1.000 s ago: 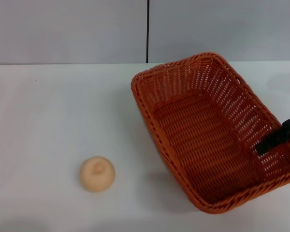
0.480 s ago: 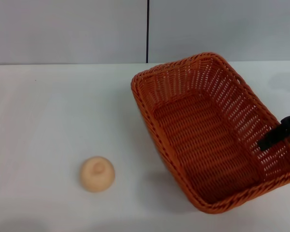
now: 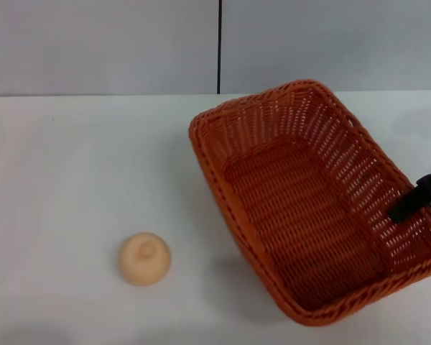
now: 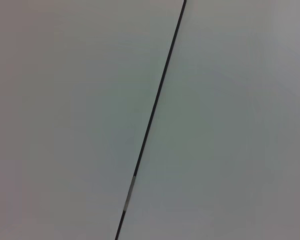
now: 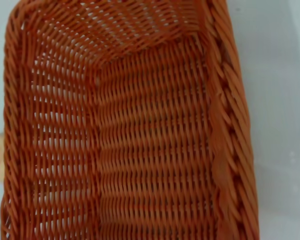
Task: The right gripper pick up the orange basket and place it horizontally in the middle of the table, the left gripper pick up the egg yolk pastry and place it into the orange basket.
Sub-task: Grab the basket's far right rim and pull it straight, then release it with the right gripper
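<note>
The orange basket (image 3: 302, 208) rests on the white table (image 3: 79, 165) at the right, skewed, with a shadow under its near corner. One black finger of my right gripper (image 3: 419, 198) reaches in from the right edge and lies against the inside of the basket's right wall, gripping it. In the right wrist view the basket's woven floor and braided rim (image 5: 140, 150) fill the picture. The egg yolk pastry (image 3: 144, 259) sits alone on the table at the near left, well apart from the basket. My left gripper is out of view.
A grey wall with a dark vertical seam (image 3: 219, 47) stands behind the table. The left wrist view holds only that wall and seam (image 4: 150, 125). Bare tabletop lies between the pastry and the basket.
The basket has shifted a little to the left and turned slightly, held at its right wall. The pastry has not moved.
</note>
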Action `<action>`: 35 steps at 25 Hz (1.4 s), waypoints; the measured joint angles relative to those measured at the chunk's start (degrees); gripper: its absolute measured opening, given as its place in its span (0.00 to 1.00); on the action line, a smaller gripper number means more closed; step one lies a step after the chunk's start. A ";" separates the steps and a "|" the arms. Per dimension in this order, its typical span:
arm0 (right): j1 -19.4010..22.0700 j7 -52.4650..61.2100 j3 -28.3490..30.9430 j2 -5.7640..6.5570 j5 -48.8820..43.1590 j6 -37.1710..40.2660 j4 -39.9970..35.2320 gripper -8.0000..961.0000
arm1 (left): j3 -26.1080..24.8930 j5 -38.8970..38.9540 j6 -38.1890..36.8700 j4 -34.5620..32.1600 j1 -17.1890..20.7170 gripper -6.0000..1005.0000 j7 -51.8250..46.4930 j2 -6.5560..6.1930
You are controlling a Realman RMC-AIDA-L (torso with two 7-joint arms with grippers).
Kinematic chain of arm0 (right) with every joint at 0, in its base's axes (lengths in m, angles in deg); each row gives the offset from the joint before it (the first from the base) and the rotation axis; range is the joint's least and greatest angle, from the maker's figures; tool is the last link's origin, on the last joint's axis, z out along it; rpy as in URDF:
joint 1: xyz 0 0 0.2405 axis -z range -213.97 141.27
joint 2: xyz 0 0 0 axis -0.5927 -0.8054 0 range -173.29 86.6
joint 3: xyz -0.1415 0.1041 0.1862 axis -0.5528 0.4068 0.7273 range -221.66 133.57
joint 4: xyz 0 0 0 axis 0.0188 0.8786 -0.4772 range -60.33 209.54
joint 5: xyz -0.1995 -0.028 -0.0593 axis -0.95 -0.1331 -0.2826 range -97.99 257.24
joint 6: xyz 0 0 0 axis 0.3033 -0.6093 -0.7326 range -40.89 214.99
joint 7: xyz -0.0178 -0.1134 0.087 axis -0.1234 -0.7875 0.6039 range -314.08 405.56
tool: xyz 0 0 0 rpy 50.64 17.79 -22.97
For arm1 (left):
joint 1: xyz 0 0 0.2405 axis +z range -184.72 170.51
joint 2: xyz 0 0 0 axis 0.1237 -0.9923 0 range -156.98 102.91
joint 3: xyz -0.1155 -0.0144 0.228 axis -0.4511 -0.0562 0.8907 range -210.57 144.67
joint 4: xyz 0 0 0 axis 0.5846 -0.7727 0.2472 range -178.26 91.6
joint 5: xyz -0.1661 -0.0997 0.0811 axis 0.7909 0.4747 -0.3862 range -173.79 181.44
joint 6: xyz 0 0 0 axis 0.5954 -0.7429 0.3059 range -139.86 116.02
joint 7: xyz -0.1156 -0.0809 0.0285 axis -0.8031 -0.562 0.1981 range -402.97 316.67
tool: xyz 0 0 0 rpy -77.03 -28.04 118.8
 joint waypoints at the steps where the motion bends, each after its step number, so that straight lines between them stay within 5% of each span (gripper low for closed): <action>1: -0.25 -1.01 -0.01 0.00 -0.03 0.03 -0.12 0.18 | 0.00 0.00 -0.05 0.00 0.00 0.84 0.01 -0.01; 15: -4.85 -17.10 -2.86 1.62 1.10 0.33 -8.28 0.18 | 0.00 -0.03 -0.13 0.19 0.24 0.84 -0.13 -0.05; 35: -8.78 -39.64 -1.39 1.85 13.37 -9.35 1.17 0.18 | 4.46 -0.45 7.08 0.21 7.07 0.83 3.84 0.03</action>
